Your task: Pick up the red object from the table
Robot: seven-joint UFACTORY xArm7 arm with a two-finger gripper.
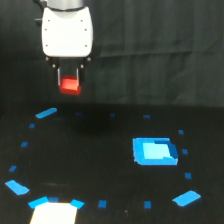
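Note:
The red object is a small bright red-orange block held between the fingers of my gripper, at the exterior view's upper left. It hangs well above the black table, with clear air under it. The gripper's white body is above it, and the dark fingers close on the block's sides. The upper part of the block is hidden between the fingers.
A large bright blue patch lies on the table at the right of centre. Small blue tape squares ring the table, with blue strips at the far left, near left and near right. A white patch sits at the bottom edge.

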